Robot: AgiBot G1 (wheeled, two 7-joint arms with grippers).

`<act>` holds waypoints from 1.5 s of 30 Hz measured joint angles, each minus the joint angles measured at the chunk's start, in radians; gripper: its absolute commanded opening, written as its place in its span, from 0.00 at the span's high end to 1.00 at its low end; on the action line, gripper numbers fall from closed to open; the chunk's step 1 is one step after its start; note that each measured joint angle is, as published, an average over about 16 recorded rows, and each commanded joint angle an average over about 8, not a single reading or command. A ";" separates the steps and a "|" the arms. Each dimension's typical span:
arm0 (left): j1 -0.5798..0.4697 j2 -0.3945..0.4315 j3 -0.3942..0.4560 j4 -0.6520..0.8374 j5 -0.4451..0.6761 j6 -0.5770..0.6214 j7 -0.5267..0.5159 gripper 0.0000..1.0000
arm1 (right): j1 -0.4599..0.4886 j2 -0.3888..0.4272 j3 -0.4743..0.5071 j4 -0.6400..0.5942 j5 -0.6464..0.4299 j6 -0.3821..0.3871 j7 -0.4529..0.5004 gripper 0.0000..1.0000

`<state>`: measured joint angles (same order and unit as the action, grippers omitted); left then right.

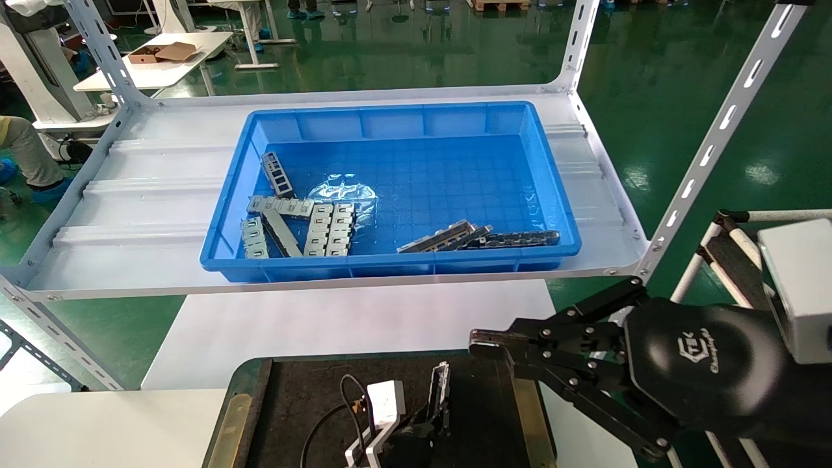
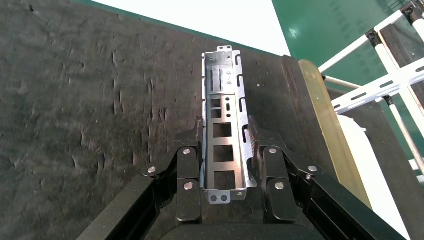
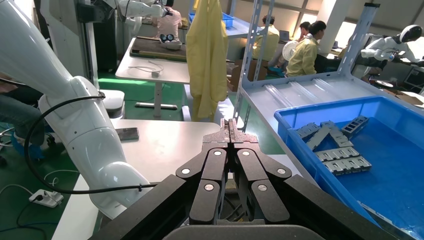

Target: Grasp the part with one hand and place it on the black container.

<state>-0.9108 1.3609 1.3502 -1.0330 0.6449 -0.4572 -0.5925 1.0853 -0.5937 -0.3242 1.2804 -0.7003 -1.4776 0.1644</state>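
Left hand point(image 2: 226, 155) at bottom centre of head view, fingers point(image 2: 189, 165) clamped on the part's point(image 2: 224, 135) side walls, trough facing up, low over the black container point(image 2: 90, 115). Can't tell if it touches yet. Gripping across the walls keeps it level for set-down. Right hand point(image 1: 484, 341) parked lower right, fingers together, empty. Remaining parts in the blue bin point(image 1: 552, 195), frame centre.

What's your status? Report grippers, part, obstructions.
Left gripper shut on the part, low over the black container. Right gripper shut, empty, parked beside the tray. Nothing in the way.
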 measured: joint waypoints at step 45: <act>-0.087 -0.087 0.110 -0.088 0.030 0.022 -0.118 0.00 | 0.000 0.001 -0.001 0.000 0.001 0.001 -0.001 0.00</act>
<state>-0.9982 1.2741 1.4601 -1.1210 0.6752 -0.4347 -0.7104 1.0857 -0.5932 -0.3255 1.2804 -0.6994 -1.4771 0.1637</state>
